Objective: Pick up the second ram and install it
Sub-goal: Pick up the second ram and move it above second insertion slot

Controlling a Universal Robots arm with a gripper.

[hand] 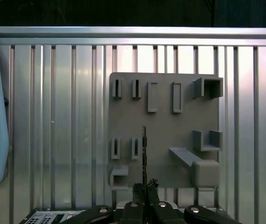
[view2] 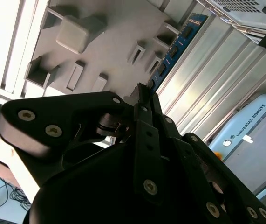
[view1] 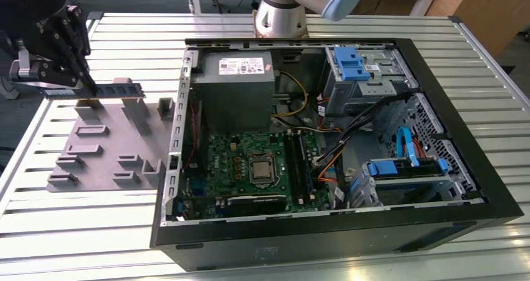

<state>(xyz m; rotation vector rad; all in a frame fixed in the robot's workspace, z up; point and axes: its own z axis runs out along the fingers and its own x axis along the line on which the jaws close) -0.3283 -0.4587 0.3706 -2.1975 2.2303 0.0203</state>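
Surface [view1: 348, 30]: ribbed aluminium slats, seen in all views. An open black PC case [view1: 497, 200] lies on it at centre and towards the exterior view's right, with the green motherboard [view1: 248, 163] exposed inside. The grey arm base [view1: 277, 17] stands just beyond the far side of the case.

Grey holder tray [view1: 108, 151] lies flat on the surface at the exterior view's left, just beside the case.

Claw [view1: 85, 82] is at the far left of the exterior view, over the far end of the tray. Its black fingers [view2: 144, 107] are closed on the second ram [view1: 120, 89], gripping it near its middle. The stick lies level on its long edge and extends from the fingers on both sides. It is clear of the tray's far posts.

First wrist view: ram [hand: 144, 149] appears edge-on as a thin line running out from the claw [hand: 144, 186], with the tray [hand: 170, 130] behind it. Second wrist view: ram [view2: 179, 42] shows a row of dark chips
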